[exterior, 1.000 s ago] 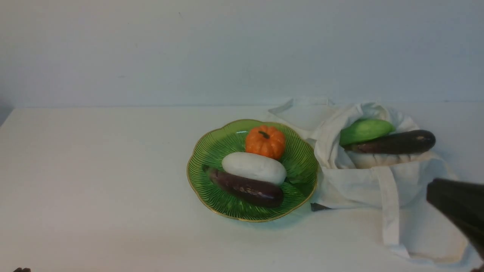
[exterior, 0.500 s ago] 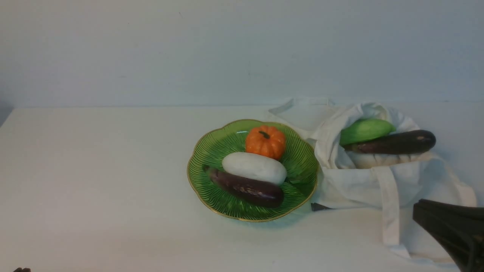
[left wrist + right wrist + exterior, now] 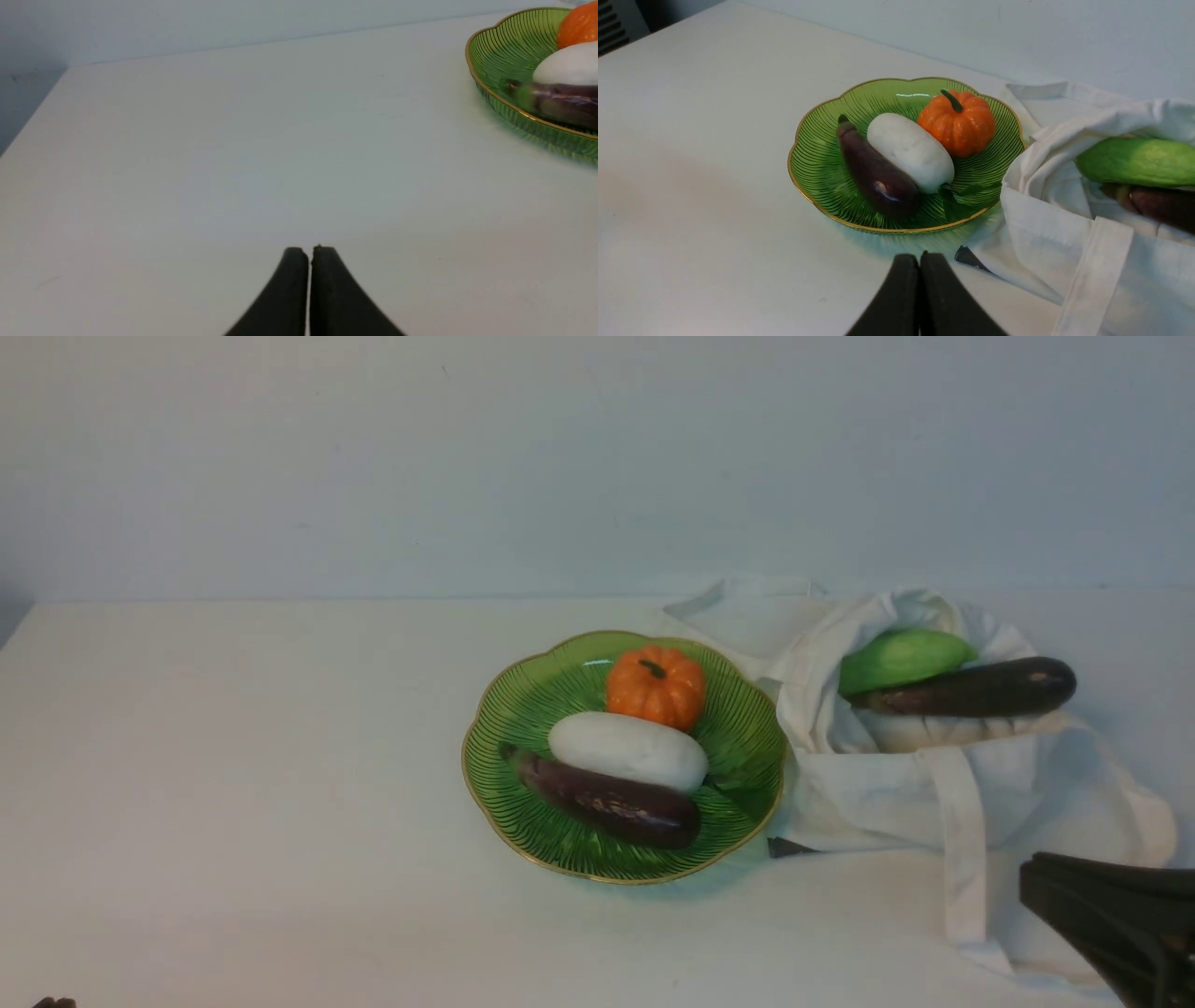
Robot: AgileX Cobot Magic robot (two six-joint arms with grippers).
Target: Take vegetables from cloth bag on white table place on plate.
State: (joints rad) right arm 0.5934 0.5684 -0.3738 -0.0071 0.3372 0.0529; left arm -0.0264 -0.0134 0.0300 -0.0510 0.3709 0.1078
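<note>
- Half the load is buried: only the gourd and 1 eggplant poke out of the cloth bag, on the right of the white table.
- There's some dark scrap under the bag's near-left corner, can't tell what it is.
- Just left of it, the plate holds the pumpkin, radish and second eggplant.
- Near right, the right gripper hovers, cut off by the frame, jaws pinched together, empty.
- Same for the left gripper, low over the table.

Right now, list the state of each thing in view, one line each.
Plate: holds three vegetables.
Pumpkin: on plate, stem up.
White radish: lying on plate.
Plate eggplant: lying against radish.
Cloth bag: slumped, mouth open.
Green gourd: in bag mouth.
Bag eggplant: against gourd, end protruding.
Left gripper: shut, empty.
Right gripper: shut, empty.
</note>
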